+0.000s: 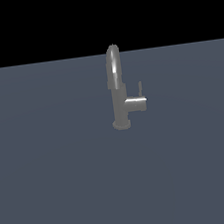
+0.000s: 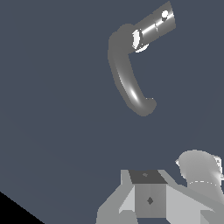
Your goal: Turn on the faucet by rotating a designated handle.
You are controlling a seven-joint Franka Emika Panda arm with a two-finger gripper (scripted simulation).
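Progress looks close to nil: nothing touches the faucet, so the whole turn of the handle is, by my reading, still to do.

Nearest the lens in the wrist view, at the lower right of the frame, sits the pale grey body of the hand (image 2: pixel 149 199), well apart from the tap. Its fingers and their dark tips show at the bottom centre, brought together, so it looks closed. It carries nothing that can be seen.

Farther off in that view, in the upper middle and upper right of the frame, the faucet (image 2: pixel 131 83) is seen from above, its arched spout curling down-frame, and the handle (image 2: pixel 155 25) sticks out as a short bright cylinder toward the upper right corner.

In the exterior view the faucet (image 1: pixel 117 91) stands upright at the centre of the frame on the dark blue-grey bench (image 1: pixel 59 191), with the handle (image 1: pixel 136 102) jutting toward the right of the frame and its thin lever rod pointing up. Only a tiny pale bit of the gripper appears there, at the top edge.

What is left: approach, contact with the lever, then the rotation.
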